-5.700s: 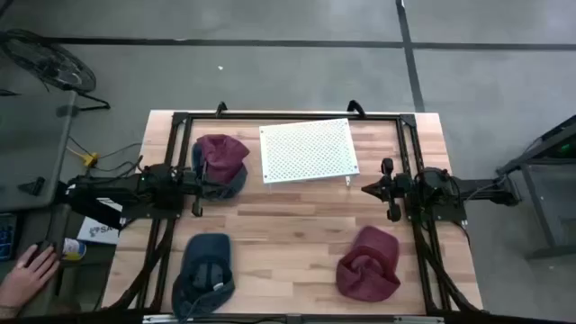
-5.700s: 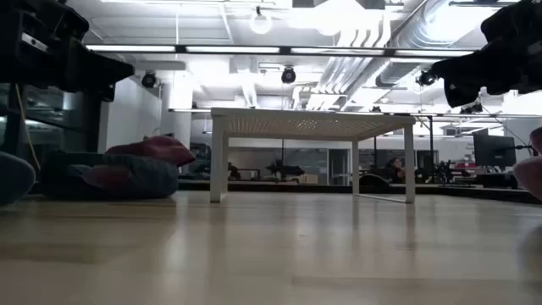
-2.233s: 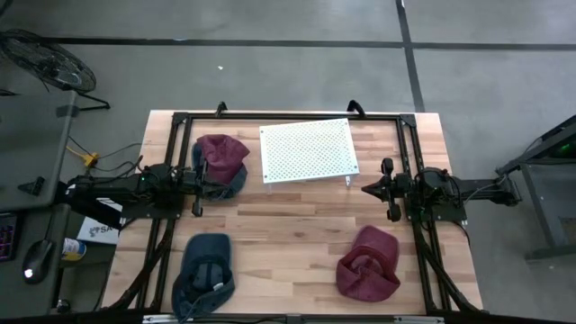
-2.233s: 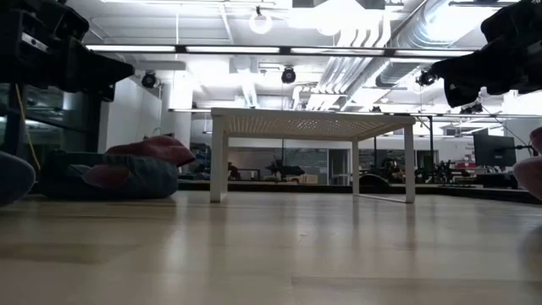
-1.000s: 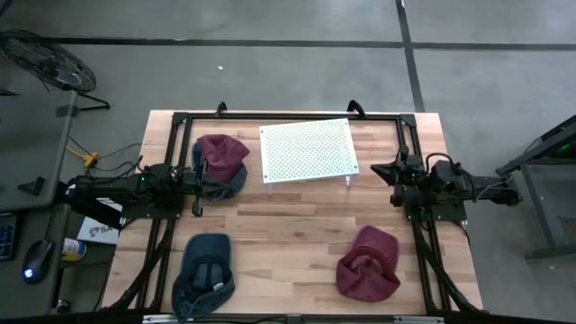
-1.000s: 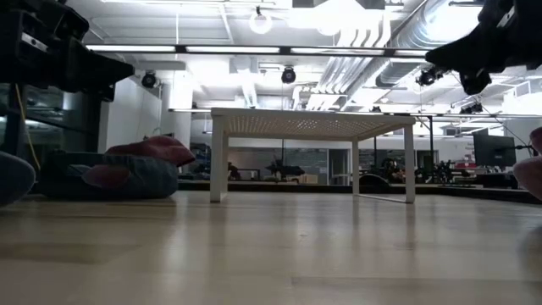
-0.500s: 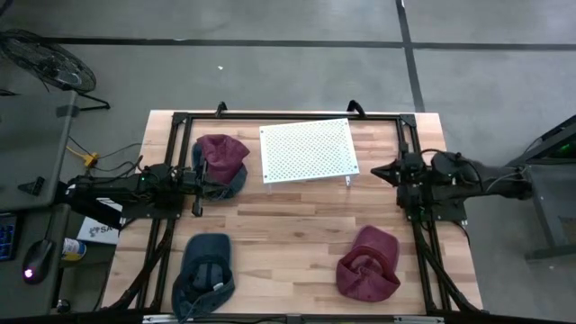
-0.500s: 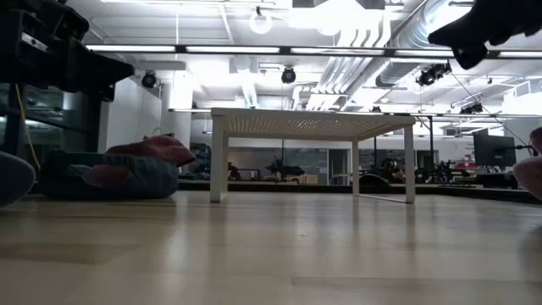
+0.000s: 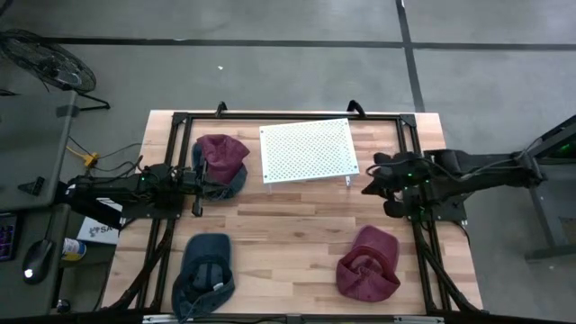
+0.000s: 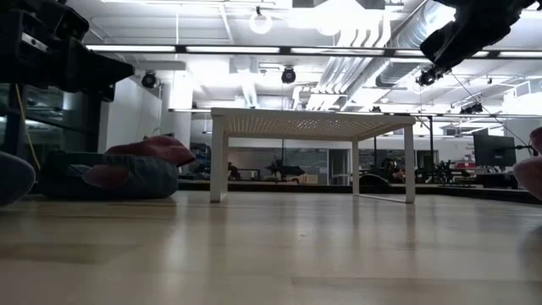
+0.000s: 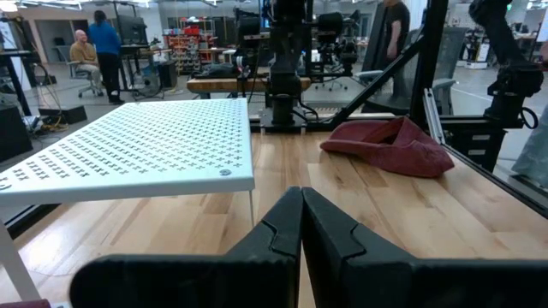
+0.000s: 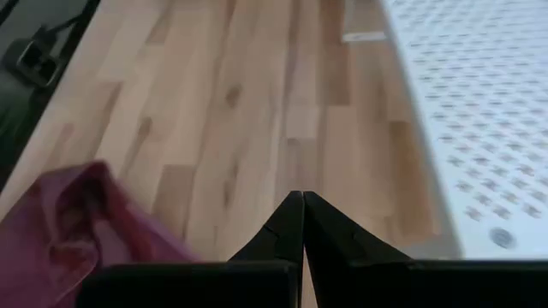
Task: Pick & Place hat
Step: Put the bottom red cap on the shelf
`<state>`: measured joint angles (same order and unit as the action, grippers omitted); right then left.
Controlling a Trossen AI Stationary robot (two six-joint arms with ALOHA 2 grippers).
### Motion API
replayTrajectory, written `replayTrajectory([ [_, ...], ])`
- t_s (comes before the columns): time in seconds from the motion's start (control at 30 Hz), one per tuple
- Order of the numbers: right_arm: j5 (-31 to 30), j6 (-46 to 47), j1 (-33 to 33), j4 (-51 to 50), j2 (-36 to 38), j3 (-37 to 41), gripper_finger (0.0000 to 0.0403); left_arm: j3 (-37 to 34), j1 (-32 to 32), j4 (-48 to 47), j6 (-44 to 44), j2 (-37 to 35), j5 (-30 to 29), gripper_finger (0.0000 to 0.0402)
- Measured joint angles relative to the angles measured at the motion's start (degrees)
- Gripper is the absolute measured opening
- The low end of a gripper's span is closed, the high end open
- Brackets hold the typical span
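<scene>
High view: wooden surface [image 9: 297, 225] carrying a white perforated stand [image 9: 308, 150] at the far middle. A maroon hat [image 9: 369, 264] lies at the near right; a blue hat [image 9: 205, 274] at the near left; a maroon-and-blue hat [image 9: 221, 165] at the far left. The left end effector [image 9: 200, 183] sits beside the far-left hat. The right end effector [image 9: 376, 182] hovers right of the stand.

Low view: the stand [image 10: 312, 124] stands on four legs; the far-left hat [image 10: 118, 174] rests on the surface.

Left wrist view: left end effector [image 11: 300, 224] pressed together, empty; the maroon hat [image 11: 390, 144] lies beyond.

Right wrist view: right end effector [image 12: 302, 224] pressed together, empty, above bare wood, between the maroon hat [image 12: 73, 227] and the stand [image 12: 475, 111].
</scene>
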<state>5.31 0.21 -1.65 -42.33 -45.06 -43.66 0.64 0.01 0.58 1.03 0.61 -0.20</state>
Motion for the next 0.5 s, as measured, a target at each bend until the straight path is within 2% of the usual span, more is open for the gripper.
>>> replayTrajectory([
  [0.2, 6.3, -4.5, -0.6, -2.2, -6.5, -2.9, 0.0001, 0.0, 0.0, 0.0, 0.0, 0.0, 0.0, 0.0007],
  [0.33, 6.6, -6.8, -2.9, -2.2, -10.1, -3.6, 0.0012, 0.0, 0.0, 0.0, 0.0, 0.0, 0.0, 0.0007],
  [0.5, 5.4, -8.1, -6.5, -2.0, -14.9, -3.6, 0.0045, 0.0, 0.0, 0.0, 0.0, 0.0, 0.0, 0.0007],
])
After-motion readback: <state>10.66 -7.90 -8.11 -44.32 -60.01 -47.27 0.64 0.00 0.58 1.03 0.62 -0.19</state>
